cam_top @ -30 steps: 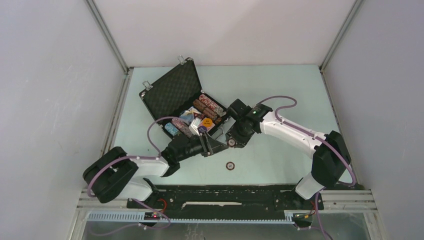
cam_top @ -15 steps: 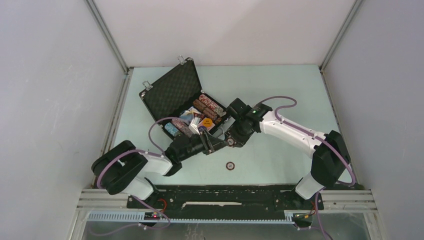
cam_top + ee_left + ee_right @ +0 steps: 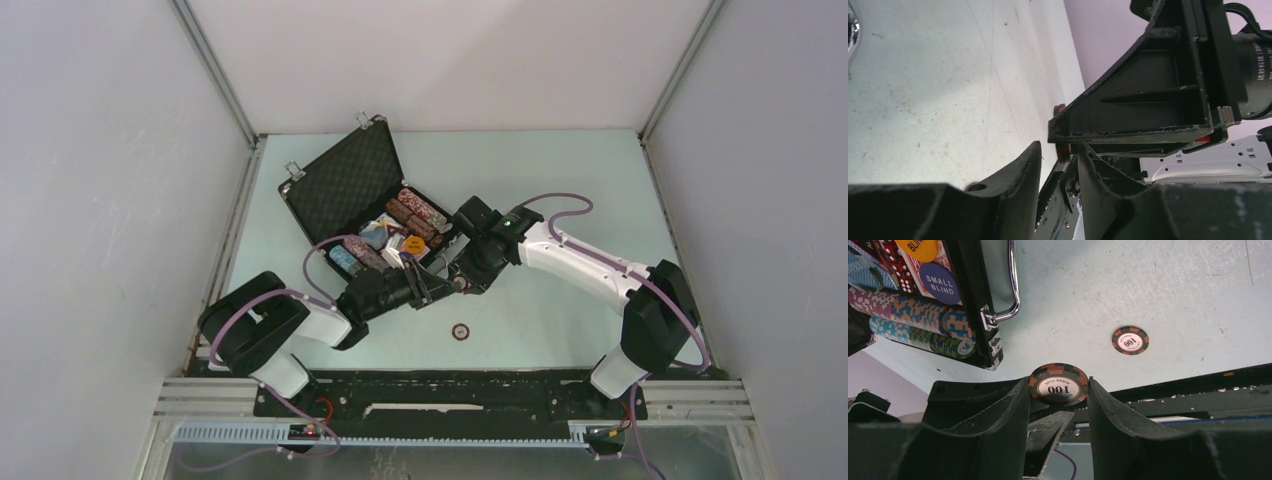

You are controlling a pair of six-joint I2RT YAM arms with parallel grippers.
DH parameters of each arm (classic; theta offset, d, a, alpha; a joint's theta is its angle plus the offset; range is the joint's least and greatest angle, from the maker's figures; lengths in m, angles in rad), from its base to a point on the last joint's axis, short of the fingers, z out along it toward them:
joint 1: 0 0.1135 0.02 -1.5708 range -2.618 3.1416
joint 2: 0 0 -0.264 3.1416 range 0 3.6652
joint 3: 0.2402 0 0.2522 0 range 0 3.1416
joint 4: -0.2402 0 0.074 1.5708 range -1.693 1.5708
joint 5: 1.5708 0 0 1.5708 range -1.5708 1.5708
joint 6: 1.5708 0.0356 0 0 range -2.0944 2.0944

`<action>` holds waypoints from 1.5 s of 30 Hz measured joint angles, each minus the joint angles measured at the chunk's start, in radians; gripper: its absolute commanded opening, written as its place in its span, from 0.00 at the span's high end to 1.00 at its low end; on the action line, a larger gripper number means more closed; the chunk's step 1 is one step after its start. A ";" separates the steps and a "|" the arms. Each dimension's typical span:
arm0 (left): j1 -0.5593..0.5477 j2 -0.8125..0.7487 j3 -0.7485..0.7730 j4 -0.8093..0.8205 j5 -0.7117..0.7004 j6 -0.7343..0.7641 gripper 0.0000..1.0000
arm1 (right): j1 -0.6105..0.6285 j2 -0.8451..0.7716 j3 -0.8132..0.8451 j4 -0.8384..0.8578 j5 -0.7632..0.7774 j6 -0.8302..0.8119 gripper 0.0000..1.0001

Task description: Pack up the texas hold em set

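Observation:
The black briefcase (image 3: 345, 185) lies open at the back left. It holds rows of poker chips (image 3: 913, 310), card decks and a blue "small blind" button (image 3: 939, 282). My right gripper (image 3: 1058, 385) is shut on the edges of a brown and orange "100" chip (image 3: 1058, 386), held above the table in front of the case. My left gripper (image 3: 1060, 152) is open. Its fingertips sit on either side of that chip (image 3: 1060, 150), seen edge-on. I cannot tell if they touch it. The two grippers meet tip to tip in the top view (image 3: 450, 285). A second "100" chip (image 3: 461, 331) lies flat on the table.
The case's silver handle (image 3: 1013, 285) and a latch (image 3: 993, 342) face the grippers. The black base rail (image 3: 450, 385) runs along the near edge. Grey walls enclose the pale table (image 3: 560, 170) on three sides.
My left gripper has barely moved, its fingertips still beside the chip in my right gripper. My right gripper has barely moved.

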State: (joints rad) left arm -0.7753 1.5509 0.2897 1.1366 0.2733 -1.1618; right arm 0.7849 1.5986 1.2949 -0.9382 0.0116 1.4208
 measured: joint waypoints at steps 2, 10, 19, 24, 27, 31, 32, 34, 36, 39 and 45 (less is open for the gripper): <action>-0.003 0.001 0.008 0.003 0.000 -0.002 0.67 | 0.000 0.002 0.000 0.000 -0.002 0.001 0.87; -0.008 0.001 0.021 -0.013 -0.005 -0.002 0.94 | 0.000 0.003 0.000 0.000 -0.003 0.003 0.86; -0.010 -0.051 0.030 -0.110 -0.024 0.004 1.00 | 0.002 0.002 0.000 0.011 0.008 -0.006 0.22; -0.016 -0.198 0.040 -0.364 -0.062 0.118 1.00 | -0.036 -0.031 0.000 0.029 0.039 -0.153 0.13; -0.012 -0.294 0.090 -0.576 -0.090 0.206 1.00 | -0.118 -0.116 0.000 0.072 0.030 -0.355 0.13; 0.001 -0.378 0.268 -0.923 -0.169 0.369 1.00 | -0.194 -0.295 -0.032 0.136 0.037 -0.612 0.12; 0.005 -0.381 0.322 -0.999 -0.196 0.410 1.00 | -0.206 -0.360 -0.047 0.145 0.042 -0.679 0.12; 0.011 -0.370 0.453 -1.152 -0.266 0.499 1.00 | -0.217 -0.457 -0.074 0.157 0.049 -0.776 0.12; 0.016 -0.343 0.570 -1.271 -0.338 0.582 1.00 | -0.227 -0.548 -0.116 0.171 0.061 -0.863 0.12; 0.028 -0.255 0.716 -1.419 -0.425 0.685 1.00 | -0.243 -0.626 -0.185 0.173 0.067 -0.947 0.12; 0.042 0.029 0.988 -1.653 -0.538 0.853 1.00 | -0.298 -0.690 -0.347 0.190 0.047 -1.016 0.09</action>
State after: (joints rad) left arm -0.7334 1.5803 1.2778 -0.5167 -0.2646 -0.3088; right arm 0.4873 0.9081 0.9478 -0.7479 0.0586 0.4046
